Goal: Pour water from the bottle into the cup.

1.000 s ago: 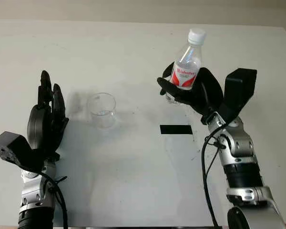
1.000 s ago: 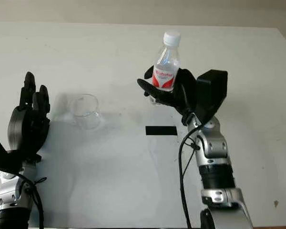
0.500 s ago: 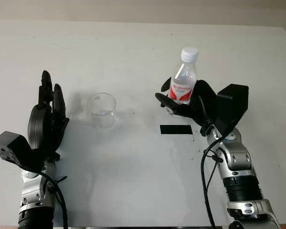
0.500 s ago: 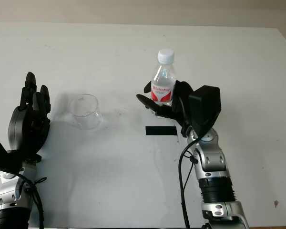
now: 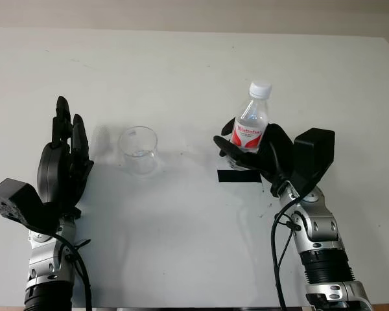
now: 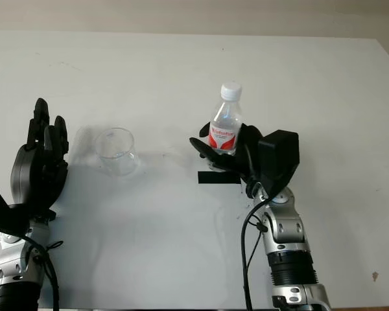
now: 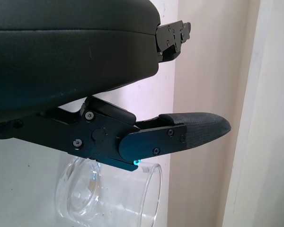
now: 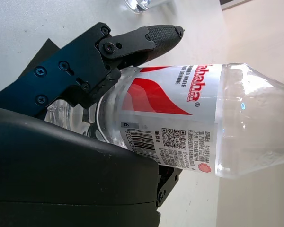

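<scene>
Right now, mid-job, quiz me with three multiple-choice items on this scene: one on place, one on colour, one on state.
1. Where does the cup stand?
A. Between the two hands
B. Beyond the bottle, by the table's far edge
C. Inside the left hand

2. What colour is the bottle's cap?
A. Blue
B. White
C. Red

3. What state is the bottle in?
A. Lying on the table
B. Tipped over the cup
C. Upright, capped, held by the right hand

Answers:
1. A: the cup sits on the table, with the open left hand on one side and the bottle hand on the other.
2. B: the cap is white above a red and white label.
3. C: the right fingers wrap the bottle's body, neck up.
</scene>
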Controlling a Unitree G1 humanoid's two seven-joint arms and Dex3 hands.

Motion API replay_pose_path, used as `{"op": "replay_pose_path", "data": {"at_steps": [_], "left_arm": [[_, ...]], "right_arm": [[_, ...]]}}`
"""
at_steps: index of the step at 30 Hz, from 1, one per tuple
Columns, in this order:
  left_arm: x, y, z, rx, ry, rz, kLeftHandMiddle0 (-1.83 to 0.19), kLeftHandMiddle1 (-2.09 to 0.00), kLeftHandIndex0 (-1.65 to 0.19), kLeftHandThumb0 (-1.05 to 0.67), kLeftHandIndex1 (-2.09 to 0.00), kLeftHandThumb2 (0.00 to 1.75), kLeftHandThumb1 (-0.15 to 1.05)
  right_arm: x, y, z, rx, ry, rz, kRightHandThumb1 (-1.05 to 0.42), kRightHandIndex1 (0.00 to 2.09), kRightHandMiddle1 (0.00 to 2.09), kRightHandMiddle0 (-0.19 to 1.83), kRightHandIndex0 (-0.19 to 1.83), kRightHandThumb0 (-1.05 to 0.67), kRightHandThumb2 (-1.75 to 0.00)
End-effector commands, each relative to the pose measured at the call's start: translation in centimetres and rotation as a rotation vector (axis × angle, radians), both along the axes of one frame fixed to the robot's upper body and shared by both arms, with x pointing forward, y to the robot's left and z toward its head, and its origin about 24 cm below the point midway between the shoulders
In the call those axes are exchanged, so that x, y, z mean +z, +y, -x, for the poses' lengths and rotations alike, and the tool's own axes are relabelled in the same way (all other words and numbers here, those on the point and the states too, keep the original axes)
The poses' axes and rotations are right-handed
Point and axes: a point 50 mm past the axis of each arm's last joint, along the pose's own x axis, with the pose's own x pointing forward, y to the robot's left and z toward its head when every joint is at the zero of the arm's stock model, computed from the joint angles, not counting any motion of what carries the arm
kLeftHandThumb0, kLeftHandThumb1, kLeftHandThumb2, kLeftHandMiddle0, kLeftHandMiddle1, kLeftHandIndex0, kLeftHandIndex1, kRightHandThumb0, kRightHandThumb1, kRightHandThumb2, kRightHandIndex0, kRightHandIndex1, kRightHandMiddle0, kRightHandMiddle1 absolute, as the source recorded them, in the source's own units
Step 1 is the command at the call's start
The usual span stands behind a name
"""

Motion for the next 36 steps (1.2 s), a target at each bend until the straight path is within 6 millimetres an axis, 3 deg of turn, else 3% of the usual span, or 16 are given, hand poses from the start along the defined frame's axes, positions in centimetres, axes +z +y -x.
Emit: {"op": "replay_pose_path", "data": {"at_steps": [1,21,25,26,27,28,31,35,36], "left_arm": [[-0.6,0.4,0.4,0.007,0.023,0.000,0.19,0.00,0.19,-0.73,0.00,0.56,1.05],[-0.4,0.6,0.4,0.005,0.027,-0.016,0.19,0.00,0.19,-0.74,0.00,0.57,1.05],[-0.4,0.6,0.4,0.006,0.024,-0.019,0.19,0.00,0.19,-0.74,0.00,0.57,1.05],[-0.4,0.6,0.4,0.006,0.023,-0.018,0.19,0.00,0.19,-0.73,0.00,0.57,1.05],[-0.4,0.6,0.4,0.006,0.024,-0.017,0.19,0.00,0.19,-0.73,0.00,0.57,1.05],[-0.4,0.6,0.4,0.007,0.024,-0.016,0.19,0.00,0.19,-0.73,0.00,0.57,1.05],[-0.4,0.7,0.4,0.011,0.023,-0.012,0.19,0.00,0.19,-0.73,0.00,0.57,1.05],[-0.4,0.8,0.5,0.011,0.023,-0.008,0.19,0.00,0.19,-0.72,0.00,0.56,1.05],[-0.4,0.9,0.5,0.013,0.023,-0.008,0.19,0.00,0.19,-0.72,0.00,0.56,1.05]], "right_arm": [[-1.8,-0.3,0.7,-0.019,0.066,-0.023,-1.05,2.09,2.09,0.70,0.98,-0.48,-0.45],[-3.7,0.1,1.6,-0.025,0.092,0.043,-1.05,2.09,2.09,0.65,0.90,-0.54,-0.40],[-4.0,0.3,1.9,0.031,0.052,0.079,-1.05,2.09,2.09,0.45,0.63,-0.59,-0.32],[-4.1,0.3,2.0,0.041,0.044,0.076,-1.05,2.07,2.07,0.26,0.41,-0.60,-0.26],[-4.2,0.4,2.0,0.050,0.039,0.068,-1.05,2.07,2.07,0.18,0.33,-0.60,-0.24],[-4.4,0.4,2.1,0.058,0.039,0.053,-1.05,1.99,2.01,0.11,0.24,-0.60,-0.21],[-4.8,0.5,2.4,0.082,0.041,0.019,-1.05,1.48,1.58,0.01,0.11,-0.60,-0.10],[-5.4,0.6,2.9,0.095,0.063,0.043,-1.05,0.49,0.80,0.02,0.12,-0.69,-0.06],[-5.5,0.6,3.0,0.097,0.069,0.046,-1.05,0.35,0.65,0.04,0.14,-0.69,-0.06]]}}
